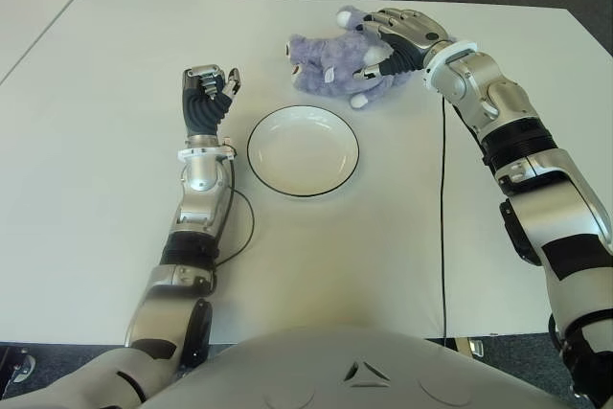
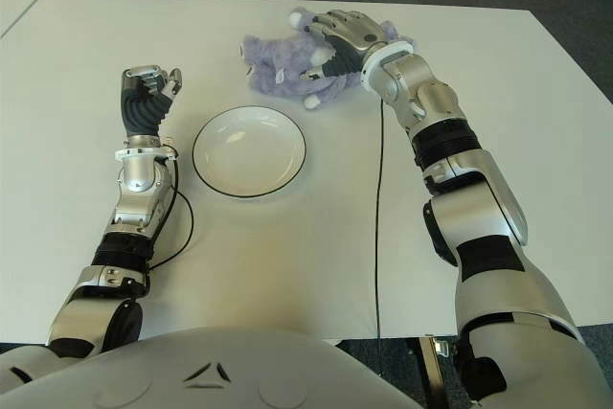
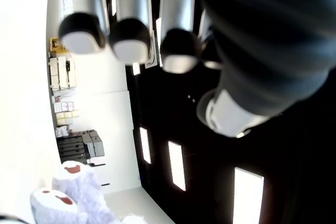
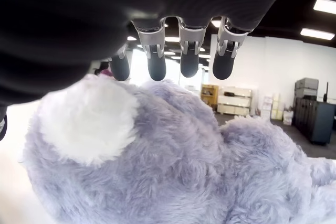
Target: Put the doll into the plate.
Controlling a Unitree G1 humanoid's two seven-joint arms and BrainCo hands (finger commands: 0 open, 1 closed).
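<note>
Lying on its side on the white table [image 1: 115, 237], the purple plush doll [image 1: 330, 62] sits just beyond the far rim of the empty white plate [image 1: 303, 150], apart from it. Over the doll's head end arches the right hand [image 1: 395, 40], its fingers [image 4: 189, 64] extended above the fur and thumb against the side, not yet clamped shut. Left of the plate, the left hand [image 1: 208, 93] stands upright, fingers curled, holding nothing.

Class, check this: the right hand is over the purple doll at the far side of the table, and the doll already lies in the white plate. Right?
Not quite. The right hand is over the doll, but the doll lies on the table beyond the plate, which holds nothing, as the left eye view shows.
</note>
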